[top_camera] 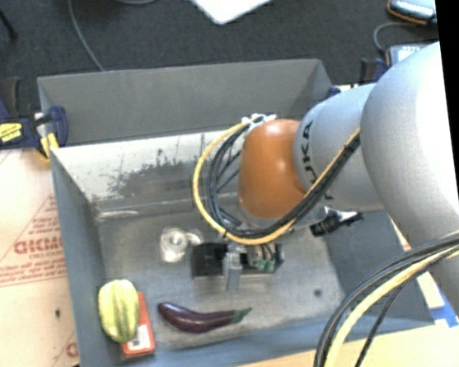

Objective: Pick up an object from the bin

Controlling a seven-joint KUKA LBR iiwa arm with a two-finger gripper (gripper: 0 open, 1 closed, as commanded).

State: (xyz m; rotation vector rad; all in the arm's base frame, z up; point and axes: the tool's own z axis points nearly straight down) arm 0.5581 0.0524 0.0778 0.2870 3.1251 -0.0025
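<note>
Now, arm: in from the view's right, with the orange wrist cover and looped cables above the middle of the grey metal bin.
Gripper: low over the bin floor, about mid-bin, a little toward the near wall.
Gripper state: apart or together, cannot tell; tip masked by wrist and cables.
Nearest thing: black block, just beside the gripper on the view's left; touching or apart, cannot tell; not seen held.
Clear cup: close to the block, on its left and toward the far wall.
Purple eggplant: lying flat along the near wall, green stem end to the right, below the gripper and apart from it.
Yellow-green ribbed fruit: near-left corner, well apart from the gripper.
Orange flat piece: touching the fruit at its lower right, partly under it.
</note>
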